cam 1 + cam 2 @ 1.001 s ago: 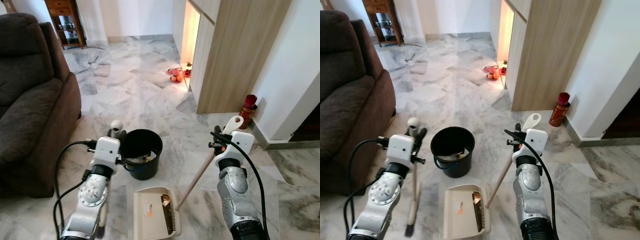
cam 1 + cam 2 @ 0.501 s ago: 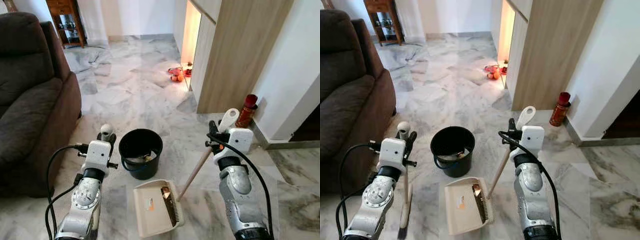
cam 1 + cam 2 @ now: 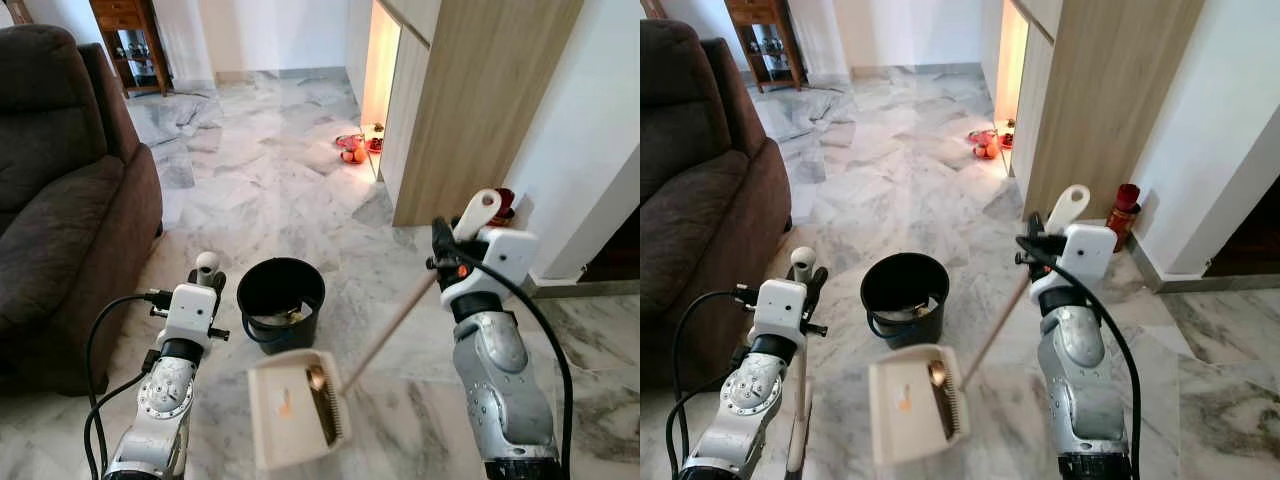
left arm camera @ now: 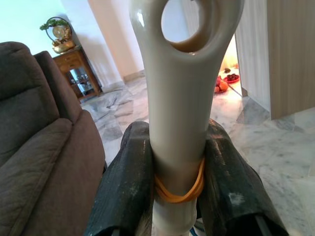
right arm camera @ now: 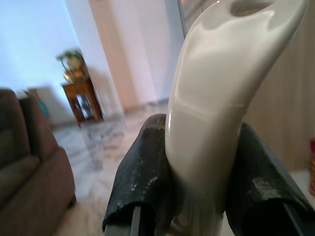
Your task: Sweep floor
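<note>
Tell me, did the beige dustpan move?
Yes. The beige plastic dustpan was flat on the marble floor; now the right claw has lifted and tipped it toward the round black bucket.

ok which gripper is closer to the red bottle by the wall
The right. The right gripper holds the dustpan handle just left of the red bottle. The left gripper, clamped on the broom handle, sits far across, beyond the bucket.

A home living room: brown sofa, marble floor, wooden cabinet.
</note>
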{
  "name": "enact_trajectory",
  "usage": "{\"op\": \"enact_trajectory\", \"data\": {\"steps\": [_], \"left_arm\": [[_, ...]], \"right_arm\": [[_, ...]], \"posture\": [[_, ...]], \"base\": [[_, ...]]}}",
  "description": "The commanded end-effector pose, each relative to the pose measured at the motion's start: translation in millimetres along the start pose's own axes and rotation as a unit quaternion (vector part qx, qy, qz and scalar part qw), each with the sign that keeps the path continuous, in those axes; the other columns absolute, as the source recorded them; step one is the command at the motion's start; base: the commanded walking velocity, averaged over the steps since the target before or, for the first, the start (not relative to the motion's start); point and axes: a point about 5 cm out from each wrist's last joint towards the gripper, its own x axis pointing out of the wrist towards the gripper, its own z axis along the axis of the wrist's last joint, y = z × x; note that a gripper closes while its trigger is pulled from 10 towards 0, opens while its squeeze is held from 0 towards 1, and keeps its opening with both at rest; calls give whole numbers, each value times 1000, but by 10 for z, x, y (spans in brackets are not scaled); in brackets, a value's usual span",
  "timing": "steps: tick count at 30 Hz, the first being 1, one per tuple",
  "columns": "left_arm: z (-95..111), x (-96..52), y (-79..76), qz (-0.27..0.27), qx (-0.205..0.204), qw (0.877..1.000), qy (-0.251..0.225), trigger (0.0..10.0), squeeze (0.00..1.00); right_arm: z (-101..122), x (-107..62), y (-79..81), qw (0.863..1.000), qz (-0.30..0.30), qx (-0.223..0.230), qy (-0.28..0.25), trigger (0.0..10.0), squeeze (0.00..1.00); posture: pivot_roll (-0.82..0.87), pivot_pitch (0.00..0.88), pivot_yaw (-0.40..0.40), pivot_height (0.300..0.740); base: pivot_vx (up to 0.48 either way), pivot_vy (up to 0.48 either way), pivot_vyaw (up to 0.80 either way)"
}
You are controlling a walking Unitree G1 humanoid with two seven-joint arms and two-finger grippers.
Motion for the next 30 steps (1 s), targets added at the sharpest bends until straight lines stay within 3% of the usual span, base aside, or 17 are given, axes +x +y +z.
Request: {"op": "enact_trajectory", "data": {"steps": [1, 8, 14, 20, 30], "left_arm": [[36, 27, 16, 2, 13, 1000, -15, 10000, 0], [26, 14, -1, 2, 10, 1000, -16, 10000, 0], [24, 15, -18, 3, 5, 1000, -20, 10000, 0], [19, 1, -60, 0, 7, 1000, -19, 10000, 0], [13, -5, -60, 5, 7, 1000, -18, 10000, 0]], "right_arm": [[261, 35, 35, 999, 3, 13, -50, 10000, 0], [384, 48, 36, 999, 6, 20, -48, 10000, 0], [520, 107, 26, 996, -5, 37, -78, 10000, 0], [545, 201, 228, 994, 19, 33, -98, 10000, 0], [591, 293, 318, 992, 26, 39, -118, 10000, 0]], "posture": [[120, 0, 33, 740], [124, 0, 30, 740], [120, 0, 33, 740], [134, 0, 35, 740], [141, 0, 31, 740]], "base": [[0, 0, 0], [0, 0, 0], [0, 0, 0], [0, 0, 0], [0, 0, 0]]}}
